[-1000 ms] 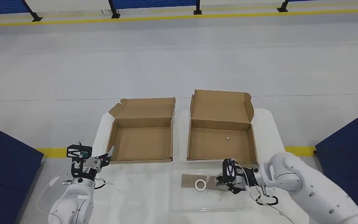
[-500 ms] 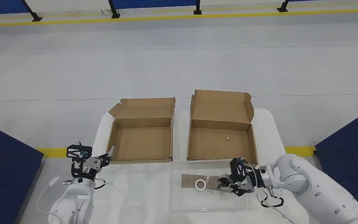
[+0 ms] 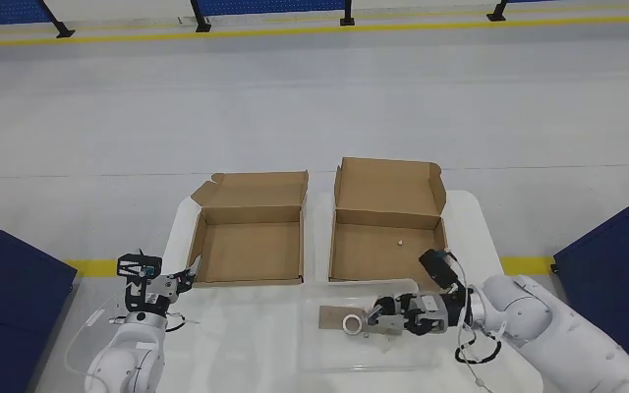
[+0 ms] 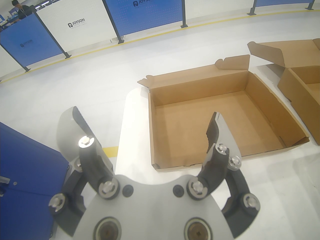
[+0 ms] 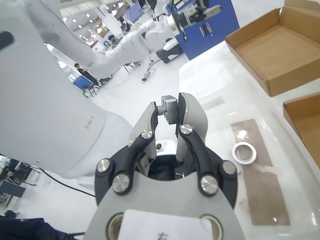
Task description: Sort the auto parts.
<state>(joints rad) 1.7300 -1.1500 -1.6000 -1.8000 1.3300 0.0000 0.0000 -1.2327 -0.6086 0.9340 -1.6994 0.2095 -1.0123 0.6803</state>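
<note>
With my right end effector [image 5: 168, 113] clamped on the small grey metal fitting [image 5: 167, 100], I should lift level, clearing the open brown cardboard box [image 3: 388, 280] wall.

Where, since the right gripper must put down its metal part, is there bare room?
The left box floor is wholly bare. The right box is bare except a small white piece near its back wall. Crowded: the brown pad, with the white ring close to the right gripper and its metal part.
</note>
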